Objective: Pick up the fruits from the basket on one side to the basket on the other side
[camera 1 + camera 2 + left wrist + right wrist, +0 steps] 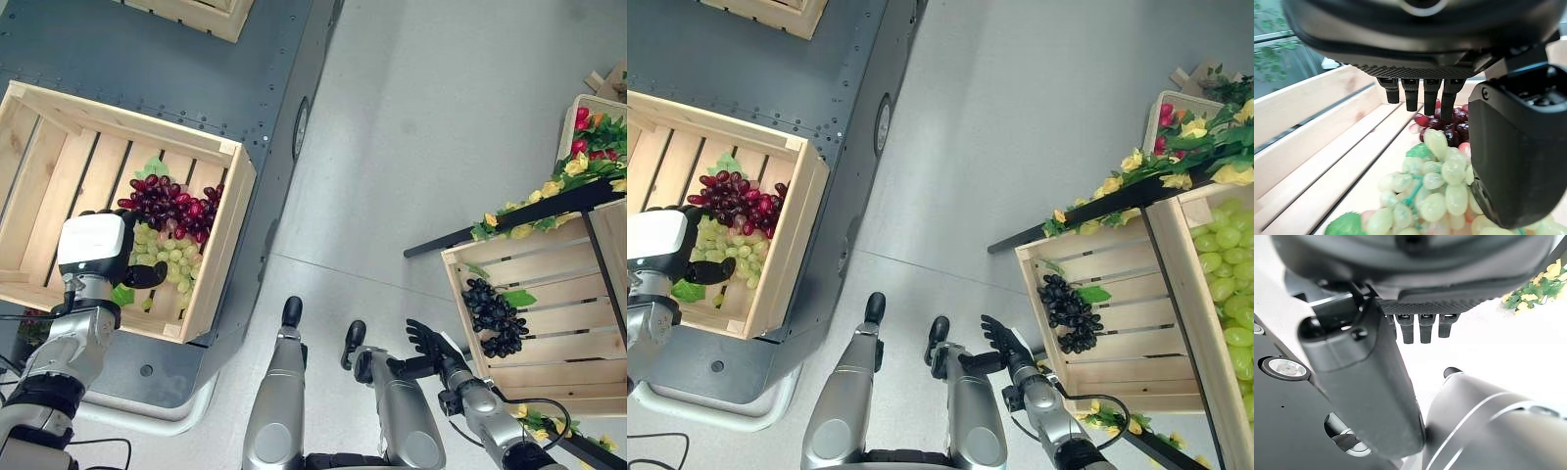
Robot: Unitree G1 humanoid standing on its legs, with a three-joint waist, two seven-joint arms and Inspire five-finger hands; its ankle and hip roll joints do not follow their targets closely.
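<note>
Left hand (93,250), fingers straight and holding nothing, right above green grapes (167,257) at left of frame; right hand (428,343) open, idle, lower right.

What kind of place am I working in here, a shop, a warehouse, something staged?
Probably a staged market-stall mock-up indoors: slatted wooden crates of grapes on either side, a flower garland trimming the right-hand stand, and a plain grey floor between them. The grapes and flowers may be artificial.
</note>
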